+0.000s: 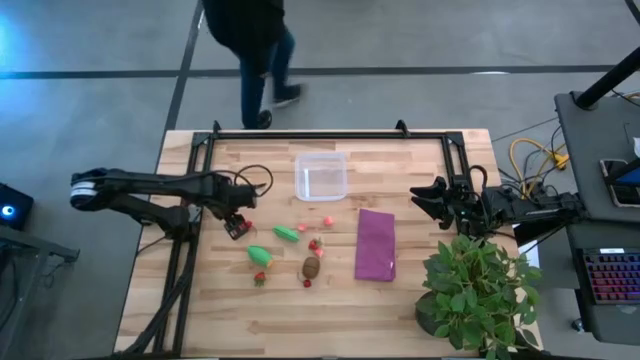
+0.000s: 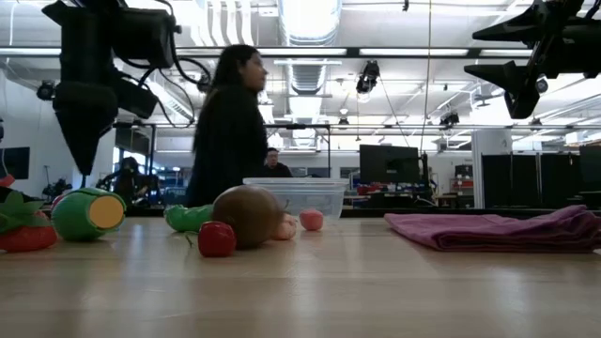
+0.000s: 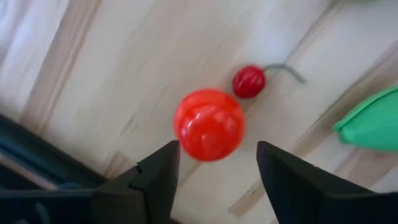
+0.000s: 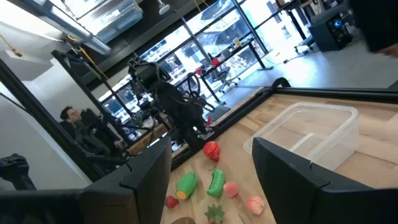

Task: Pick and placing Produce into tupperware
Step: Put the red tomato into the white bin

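Hovering left gripper [image 3: 214, 171], perhaps above red produce [image 3: 209, 124]

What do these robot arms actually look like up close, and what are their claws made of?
Both arms are dark, nearly black, jointed tubes. The left arm ends in a pale cap at its outer end and carries looping black cables. The left gripper has two flat, angular black fingers. The right gripper is black too.

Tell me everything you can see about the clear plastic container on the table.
The tupperware is a small, clear, square plastic box with rounded corners and no lid on it. It stands upright on the wooden table, at the far middle, and looks empty. Nothing touches it: the toy produce lies nearer, the purple cloth to one side. Neither hand is at it.
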